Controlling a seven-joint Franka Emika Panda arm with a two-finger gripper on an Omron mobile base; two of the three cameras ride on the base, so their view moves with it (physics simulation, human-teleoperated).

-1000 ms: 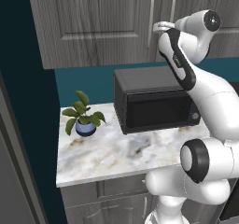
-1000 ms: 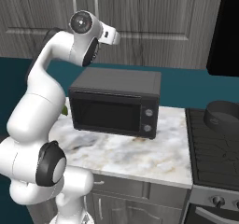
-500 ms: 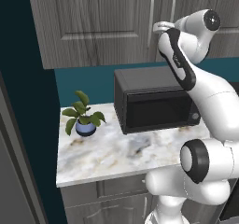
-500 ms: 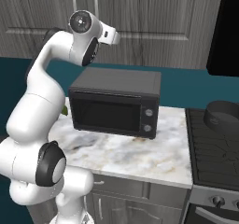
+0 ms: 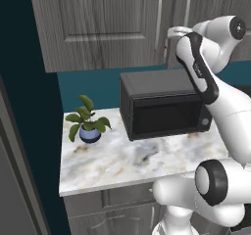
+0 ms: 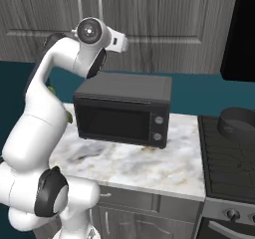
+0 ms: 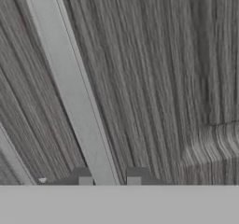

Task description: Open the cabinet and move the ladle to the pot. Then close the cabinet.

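Hand view: gripper [image 7: 109, 177] sits right up against the cabinet [image 7: 177, 69] door, its two fingertips [image 7: 85, 175] either side of the silver bar handle [image 7: 70, 85], closed on it. The handle runs diagonally through the frame, woodgrain panel behind it.

Left base view: marble counter [image 5: 112, 160] nearest, small potted plant [image 5: 88, 124] on its left part, black microwave [image 5: 164, 106] on its right part, well apart from the plant. Arm reaches up over the microwave to the cabinet doors, the left shut, the right slightly open.

Right base view: dark grey pot [image 6: 239, 125] stands on the stove [image 6: 229, 168], right of the microwave and clear of it.
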